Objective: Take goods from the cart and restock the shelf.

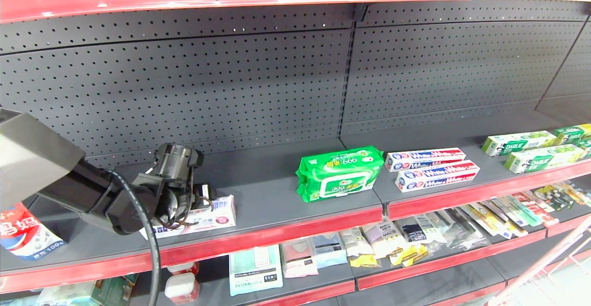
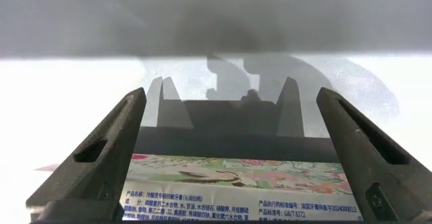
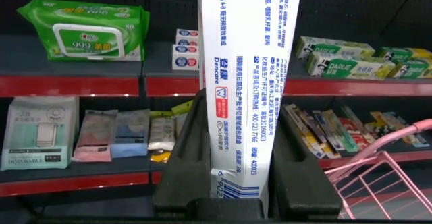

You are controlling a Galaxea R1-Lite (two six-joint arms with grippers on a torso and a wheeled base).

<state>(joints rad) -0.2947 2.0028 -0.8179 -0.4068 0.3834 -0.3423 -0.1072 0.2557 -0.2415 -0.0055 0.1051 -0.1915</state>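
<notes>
A white and pink toothpaste box [image 1: 217, 213] lies on the dark shelf [image 1: 272, 190] near its front left. My left gripper [image 1: 201, 200] is at the box's middle. In the left wrist view the box [image 2: 236, 190] fills the gap between the two black fingers [image 2: 108, 156], with my left gripper [image 2: 233, 99] open around it. My right gripper [image 3: 243, 109] is shut on a tall white and blue toothpaste box [image 3: 246, 69], held upright in front of the shelving.
A green wipes pack [image 1: 339, 172] lies mid-shelf, with white toothpaste boxes [image 1: 431, 167] and green ones [image 1: 531, 149] to its right. Bare shelf lies between my left gripper and the wipes. Packets lie on the lower shelf [image 1: 369, 246]. The pink cart [image 1: 545, 269] stands at the lower right.
</notes>
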